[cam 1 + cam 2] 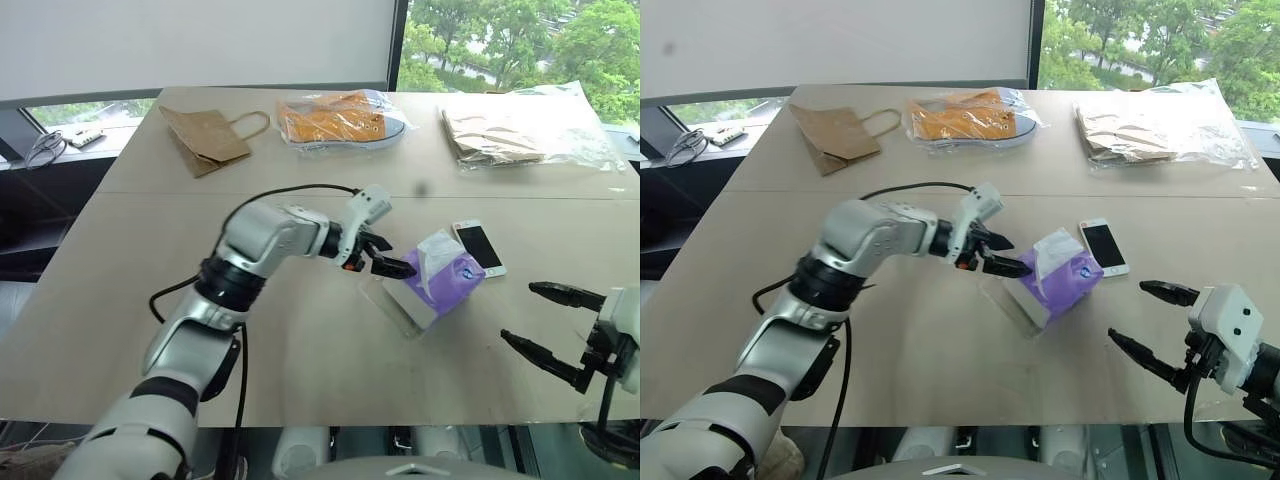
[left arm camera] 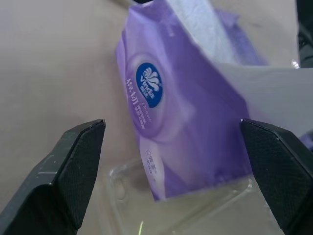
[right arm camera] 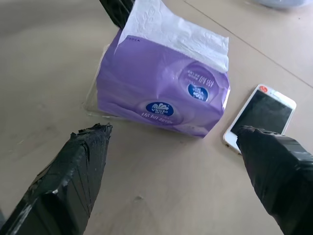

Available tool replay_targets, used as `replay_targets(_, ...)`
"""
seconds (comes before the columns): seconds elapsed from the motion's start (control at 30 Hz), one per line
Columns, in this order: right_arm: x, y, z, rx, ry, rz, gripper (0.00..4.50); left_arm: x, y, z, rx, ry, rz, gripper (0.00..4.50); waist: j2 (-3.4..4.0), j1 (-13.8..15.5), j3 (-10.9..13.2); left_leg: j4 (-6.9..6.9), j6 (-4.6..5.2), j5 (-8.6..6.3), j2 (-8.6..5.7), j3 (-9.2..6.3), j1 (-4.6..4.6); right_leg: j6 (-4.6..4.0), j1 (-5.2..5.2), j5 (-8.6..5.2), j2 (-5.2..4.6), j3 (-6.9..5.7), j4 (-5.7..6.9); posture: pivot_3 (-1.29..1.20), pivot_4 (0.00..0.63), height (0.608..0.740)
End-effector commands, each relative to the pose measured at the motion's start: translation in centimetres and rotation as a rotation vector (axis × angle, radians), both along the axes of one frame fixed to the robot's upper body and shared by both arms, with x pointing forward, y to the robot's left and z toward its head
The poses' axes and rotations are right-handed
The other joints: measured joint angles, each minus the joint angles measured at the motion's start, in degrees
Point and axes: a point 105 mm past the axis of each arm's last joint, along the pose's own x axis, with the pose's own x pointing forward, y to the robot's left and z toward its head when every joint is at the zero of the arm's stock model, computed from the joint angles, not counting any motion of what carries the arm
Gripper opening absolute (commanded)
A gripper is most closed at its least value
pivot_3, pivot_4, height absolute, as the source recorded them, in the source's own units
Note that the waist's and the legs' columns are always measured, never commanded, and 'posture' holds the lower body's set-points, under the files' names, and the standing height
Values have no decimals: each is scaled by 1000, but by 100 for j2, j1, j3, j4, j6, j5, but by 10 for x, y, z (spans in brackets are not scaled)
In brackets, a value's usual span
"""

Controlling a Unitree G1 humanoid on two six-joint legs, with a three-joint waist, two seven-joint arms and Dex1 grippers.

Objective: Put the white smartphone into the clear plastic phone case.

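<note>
My left gripper (image 1: 392, 258) stood wide open at the tissue pack (image 1: 442, 282), which lay on the case (image 2: 186, 215); my right gripper (image 1: 552, 327) was open too. The phone (image 1: 480, 247) lay just beside the pack. Pushing the pack could drag the case or knock the phone away.

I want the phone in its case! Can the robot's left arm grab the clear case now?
Probably not yet: the purple tissue pack sits on the clear plastic phone case, covering most of it. The open left gripper is right beside the pack.

An office-like room: long pale tables (image 1: 300, 370) beside a big window (image 1: 520, 40) facing trees.
</note>
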Motion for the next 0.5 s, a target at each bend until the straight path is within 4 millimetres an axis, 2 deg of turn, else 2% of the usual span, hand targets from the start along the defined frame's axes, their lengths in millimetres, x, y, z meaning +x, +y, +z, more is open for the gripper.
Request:
replay_targets(0.03,-4,2,9,-17,-41,-8,4500,3,-13,5,-17,-17,-48,4256,-2,-1,1,0,0,0,1,0,0,0,0,0,0,-1,0,0,150,740)
replay_targets(0.07,-5,2,9,-19,-42,-16,4500,3,-15,1,-5,-21,-57,4256,-2,-3,1,1,0,0,1,0,-2,-1,-1,-1,0,-1,0,0,150,740)
replay_targets(0.17,-7,2,9,-21,-44,-29,4500,2,-16,-1,4,-29,-76,3179,-2,-1,1,1,0,0,1,-2,-1,-6,-1,-4,-2,-2,0,0,150,740)
replay_targets(0.37,-7,3,7,-19,-47,-39,4500,1,-9,6,-25,-52,-83,633,-2,-5,1,2,1,0,2,-2,-1,-7,-1,-4,-3,-1,0,0,150,740)
replay_targets(0.4,-6,3,7,-18,-47,-39,4500,0,-8,8,-38,-53,-80,95,-2,-4,1,1,1,0,2,-2,-1,-7,-1,-4,-4,-1,0,0,150,740)
replay_targets(0.5,-5,4,5,-7,-36,-23,4500,-1,-4,22,-106,-68,-65,35,-2,-12,2,1,1,0,2,-2,-2,-7,-1,-4,-5,-1,0,0,150,740)
